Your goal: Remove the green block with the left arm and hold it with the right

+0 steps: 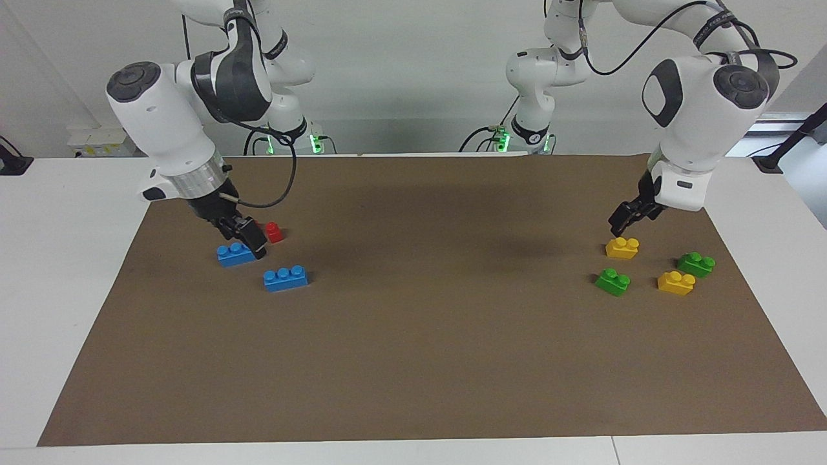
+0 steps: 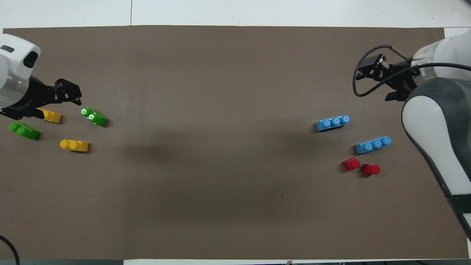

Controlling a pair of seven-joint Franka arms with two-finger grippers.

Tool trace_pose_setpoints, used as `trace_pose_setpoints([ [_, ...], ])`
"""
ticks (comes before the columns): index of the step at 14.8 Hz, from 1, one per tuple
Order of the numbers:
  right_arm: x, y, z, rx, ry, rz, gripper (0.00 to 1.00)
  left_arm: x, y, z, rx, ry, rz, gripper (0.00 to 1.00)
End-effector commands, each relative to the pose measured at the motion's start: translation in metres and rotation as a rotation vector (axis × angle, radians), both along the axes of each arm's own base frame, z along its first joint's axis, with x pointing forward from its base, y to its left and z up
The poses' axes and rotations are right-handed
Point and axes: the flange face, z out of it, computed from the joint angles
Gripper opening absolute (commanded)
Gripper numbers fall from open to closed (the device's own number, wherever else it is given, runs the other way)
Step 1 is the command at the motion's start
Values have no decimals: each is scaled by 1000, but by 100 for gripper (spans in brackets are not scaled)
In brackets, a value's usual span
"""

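Plainly, start at the right arm's end of the desk (image 1: 413, 387): the right pincer (image 1: 249, 237) is high above the desk, near the blue and red bricks (image 1: 274, 232). It is spread wide and touching nothing. It is moving, well apart from the job. At the left arm's end, the green block (image 1: 612, 281) lies loose on the desk, with nothing stacked on it. The left pincer (image 1: 623, 224) hangs over a yellow brick (image 1: 622, 247), and it is spread wide too. The relation that counts is this: the green block lies just beside that yellow brick and farther from the robots than it, so your left pincer likely has to travel outward and down. The overhead view shows the block's long axis slanted, running mostly between the two arms' ends. A second green brick (image 1: 696, 264) sits near the desk's edge, beside another yellow brick (image 1: 676, 283). The left arm is much the nearer to both.
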Motion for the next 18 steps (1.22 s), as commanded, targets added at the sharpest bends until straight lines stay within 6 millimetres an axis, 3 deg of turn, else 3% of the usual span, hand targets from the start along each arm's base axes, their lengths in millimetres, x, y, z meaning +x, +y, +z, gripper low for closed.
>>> trace_pose_setpoints([
  [1,-15,-8,34,-46,-47,178,100,-27,1,35,5,27,-141,100],
  [4,-30,-7,57,-67,-55,215,100,-43,1,54,4,38,-239,100],
  [6,-34,-8,60,-85,-49,218,100,-49,4,58,0,60,-239,100],
  [9,-35,-5,61,-118,-42,234,100,-54,7,80,-109,44,-208,100],
  [18,-44,-6,69,-132,-34,310,100,-54,-1,90,-110,20,-229,100],
])
